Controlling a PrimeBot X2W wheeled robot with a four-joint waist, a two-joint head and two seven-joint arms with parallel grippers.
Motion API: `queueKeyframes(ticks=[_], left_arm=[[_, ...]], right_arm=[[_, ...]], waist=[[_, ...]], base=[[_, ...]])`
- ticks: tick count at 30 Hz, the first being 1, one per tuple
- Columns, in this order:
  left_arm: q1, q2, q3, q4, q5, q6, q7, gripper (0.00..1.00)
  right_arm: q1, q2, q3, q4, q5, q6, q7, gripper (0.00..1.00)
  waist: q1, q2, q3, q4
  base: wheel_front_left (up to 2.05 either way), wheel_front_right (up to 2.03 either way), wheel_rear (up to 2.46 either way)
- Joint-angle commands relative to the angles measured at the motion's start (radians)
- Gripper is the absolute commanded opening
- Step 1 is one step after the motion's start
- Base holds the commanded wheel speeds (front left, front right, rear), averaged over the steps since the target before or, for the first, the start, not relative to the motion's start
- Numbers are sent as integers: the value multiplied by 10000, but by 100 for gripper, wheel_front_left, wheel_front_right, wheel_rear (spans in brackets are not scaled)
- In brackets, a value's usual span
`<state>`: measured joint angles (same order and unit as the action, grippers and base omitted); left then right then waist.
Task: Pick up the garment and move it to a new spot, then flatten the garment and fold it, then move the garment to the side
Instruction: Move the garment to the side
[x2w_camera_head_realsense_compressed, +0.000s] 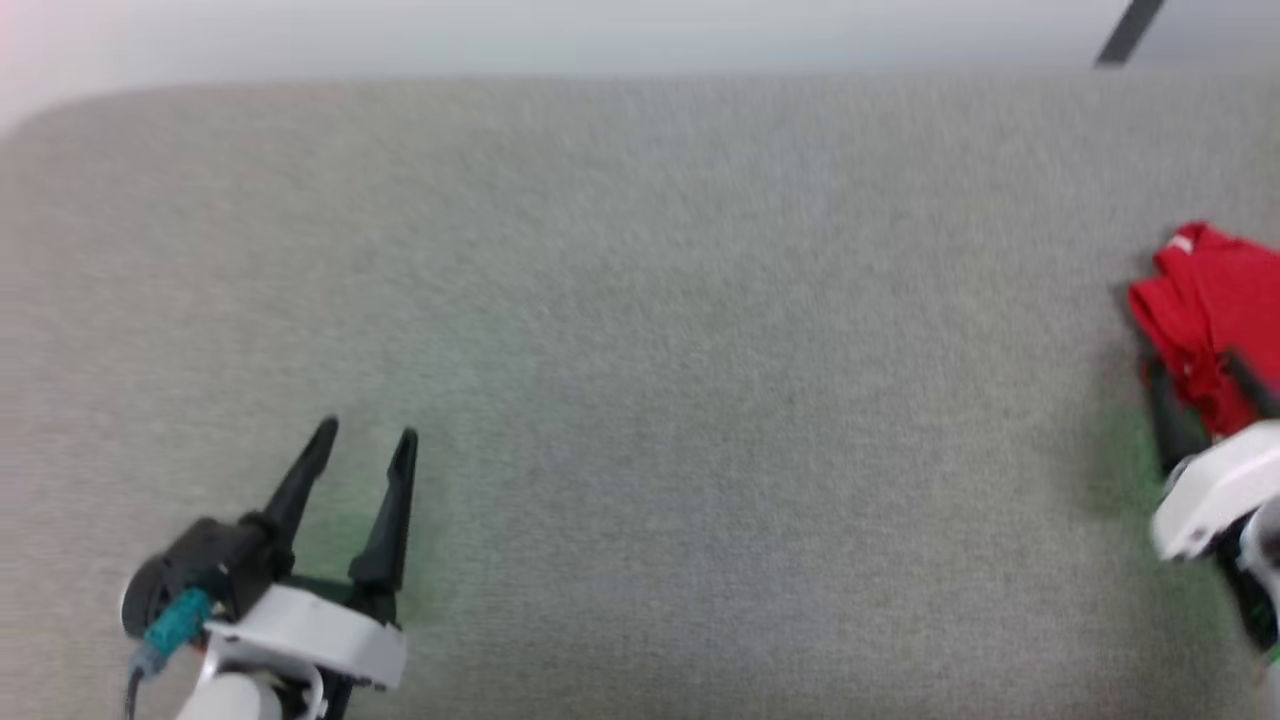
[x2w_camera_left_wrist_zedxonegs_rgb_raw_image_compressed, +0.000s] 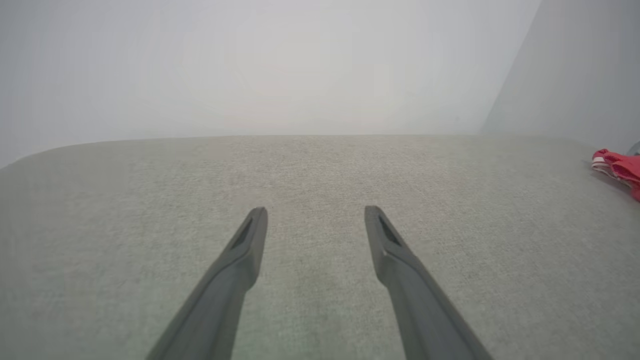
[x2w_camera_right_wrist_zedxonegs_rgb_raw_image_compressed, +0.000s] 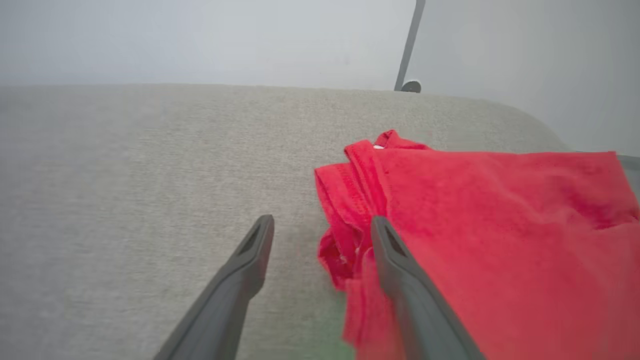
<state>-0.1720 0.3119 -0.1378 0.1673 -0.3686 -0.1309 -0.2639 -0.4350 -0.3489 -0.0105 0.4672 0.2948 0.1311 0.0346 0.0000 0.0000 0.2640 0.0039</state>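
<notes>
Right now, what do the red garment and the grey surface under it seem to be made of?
Red garment: soft knit fabric, probably cotton-like jersey, matte; it creases limply and shows a stitched hem. Grey surface: woven upholstery cloth, matte, with fine visible weave and rounded, likely padded edge.

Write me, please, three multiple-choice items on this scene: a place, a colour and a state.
1. Where does the red garment lie in the head view? A far right; B centre; C lower left.
2. What colour is the padded surface? A blue; B grey; C brown.
3. How is the left gripper set? A shut; B open, empty; C clamped on cloth.
Answers: 1 A, it sits at the right edge; 2 B, the weave is pale grey; 3 B, bare surface shows between its fingers.
</notes>
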Motion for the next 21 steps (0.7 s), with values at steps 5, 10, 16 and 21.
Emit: queueKeyframes(ticks=[5, 10, 16, 21], left_arm=[[713, -214, 323, 266, 156, 6, 4, 100], [1202, -329, 492, 383, 278, 6, 3, 100], [1792, -501, 750, 171, 411, 6, 3, 100], [2295, -587, 940, -210, 393, 6, 4, 100]], right_arm=[[1108, 504, 667, -117, 658, -8, -699, 100], [1621, 656, 1134, -315, 1083, -8, -1180, 100], [2095, 725, 1017, -848, 1127, -8, -1735, 100], [2645, 633, 706, -1391, 984, -8, -1845, 100]], waist=[[0, 0, -1817, 685], [0, 0, -2464, 639], [0, 0, -2917, 595], [0, 0, -3099, 622]], base=[[0, 0, 0], [0, 0, 0], [0, 0, 0], [0, 0, 0]])
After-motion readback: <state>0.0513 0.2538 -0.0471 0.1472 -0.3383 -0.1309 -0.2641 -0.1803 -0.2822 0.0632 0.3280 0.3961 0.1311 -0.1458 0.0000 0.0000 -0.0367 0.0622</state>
